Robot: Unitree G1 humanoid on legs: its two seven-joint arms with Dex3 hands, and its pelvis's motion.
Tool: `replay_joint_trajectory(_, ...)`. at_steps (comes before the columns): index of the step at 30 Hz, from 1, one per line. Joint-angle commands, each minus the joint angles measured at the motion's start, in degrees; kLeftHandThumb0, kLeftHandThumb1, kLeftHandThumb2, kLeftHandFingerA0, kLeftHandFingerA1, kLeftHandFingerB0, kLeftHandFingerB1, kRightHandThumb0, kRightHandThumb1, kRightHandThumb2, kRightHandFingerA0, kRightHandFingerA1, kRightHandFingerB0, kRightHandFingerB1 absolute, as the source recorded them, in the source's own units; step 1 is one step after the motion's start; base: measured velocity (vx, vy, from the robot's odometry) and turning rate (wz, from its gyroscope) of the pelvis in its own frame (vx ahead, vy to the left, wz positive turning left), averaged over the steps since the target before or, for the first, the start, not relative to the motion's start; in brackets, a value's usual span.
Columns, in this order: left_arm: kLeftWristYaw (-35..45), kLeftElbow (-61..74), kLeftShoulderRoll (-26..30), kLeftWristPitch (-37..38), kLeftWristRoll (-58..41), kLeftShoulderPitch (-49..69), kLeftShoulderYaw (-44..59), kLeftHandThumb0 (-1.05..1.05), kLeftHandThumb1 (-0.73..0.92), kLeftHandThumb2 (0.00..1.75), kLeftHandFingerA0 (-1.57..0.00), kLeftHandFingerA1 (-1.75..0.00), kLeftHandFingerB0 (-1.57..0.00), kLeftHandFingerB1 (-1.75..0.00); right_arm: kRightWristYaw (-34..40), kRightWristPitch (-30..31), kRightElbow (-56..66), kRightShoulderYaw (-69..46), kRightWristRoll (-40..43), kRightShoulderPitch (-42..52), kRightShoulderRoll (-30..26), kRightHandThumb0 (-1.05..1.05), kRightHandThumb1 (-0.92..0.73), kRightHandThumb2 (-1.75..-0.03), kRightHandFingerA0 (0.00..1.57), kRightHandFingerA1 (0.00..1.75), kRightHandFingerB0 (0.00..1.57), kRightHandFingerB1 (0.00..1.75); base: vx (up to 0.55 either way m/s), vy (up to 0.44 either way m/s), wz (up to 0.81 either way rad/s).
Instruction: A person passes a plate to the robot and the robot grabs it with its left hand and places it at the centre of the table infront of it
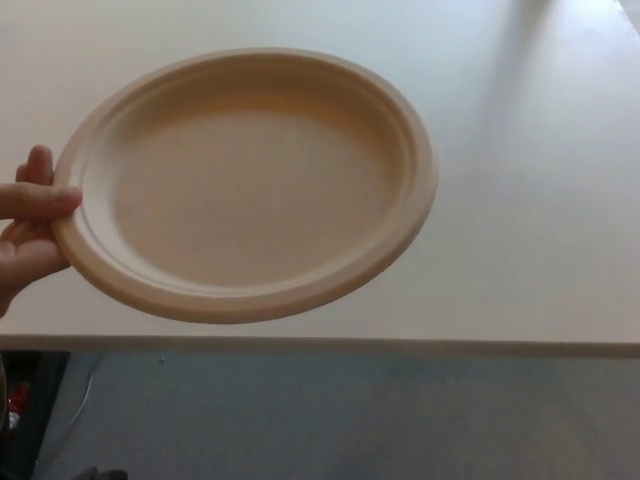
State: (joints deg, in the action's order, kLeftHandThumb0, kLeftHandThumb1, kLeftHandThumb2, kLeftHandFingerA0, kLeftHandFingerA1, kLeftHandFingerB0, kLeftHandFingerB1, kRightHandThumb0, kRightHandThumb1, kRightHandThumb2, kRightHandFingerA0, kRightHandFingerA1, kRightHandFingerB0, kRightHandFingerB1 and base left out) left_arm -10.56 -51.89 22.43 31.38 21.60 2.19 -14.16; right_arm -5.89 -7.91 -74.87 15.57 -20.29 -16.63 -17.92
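A tan round paper plate [245, 185] fills the left and middle of the head view, held in the air above the table's near edge. A person's hand [30, 225] at the far left pinches the plate's left rim, thumb on top. The plate faces up, tilted slightly toward me. Only the dark tip of my left hand shows in this view, at the bottom edge left of the middle.
The pale cream table [530, 200] spreads behind and to the right of the plate; its front edge [400, 347] runs across the lower part of the picture. Below it lies grey floor [350, 420], with dark objects at the bottom left corner.
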Motion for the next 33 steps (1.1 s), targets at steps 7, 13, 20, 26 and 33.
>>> replay_joint_trajectory(7, -16.42, 29.39, 2.69, 11.61, 9.10, 15.80, 5.70, -0.66, 0.48, 0.79, -0.28, -0.46, -0.21, -0.41, -0.74, -0.99, -0.58, -0.02, -0.48, 2.16, -0.95, -0.75, -0.59, -1.01, 0.31, 0.60, 0.24, 0.51, 0.00, 0.000, 0.00)
replay_joint_trajectory(13, -12.07, 53.71, 2.16, 14.42, 7.62, 25.65, 12.85, -0.69, 0.53, 0.86, -0.29, -0.51, -0.15, -0.42, -0.61, -0.56, -0.61, 0.02, -0.52, 2.25, -1.03, -0.68, -0.75, -0.62, 0.31, 0.51, 0.28, 0.38, 0.00, 0.000, 0.00)
replay_joint_trajectory(20, -9.20, 73.08, 0.53, 20.33, 5.11, 32.87, 18.65, -0.58, 0.62, 0.59, -0.40, -0.37, -0.27, -0.30, 0.01, 0.12, -0.92, -0.23, -0.34, 2.15, -0.71, -0.69, -0.76, -0.63, 0.26, 0.49, 0.26, 0.38, 0.00, 0.000, 0.00)
replay_joint_trajectory(26, -7.83, 81.46, 0.69, 24.46, 2.49, 34.90, 20.58, -0.61, 0.51, 0.81, -0.37, -0.47, -0.29, -0.43, 0.31, 0.51, -0.75, 0.03, -0.63, 1.47, -0.63, -0.71, -0.76, -0.62, 0.28, 0.53, 0.23, 0.39, 0.00, 0.000, 0.00)
replay_joint_trajectory(33, -10.60, 80.70, -3.44, 32.25, 2.97, 33.98, 20.72, -0.65, 0.48, 0.82, -0.55, -0.52, -0.37, -0.46, 0.32, 0.95, -0.56, 0.16, -0.75, 0.70, -0.57, -0.69, -0.76, -0.63, 0.24, 0.54, 0.24, 0.42, 0.00, 0.000, 0.00)
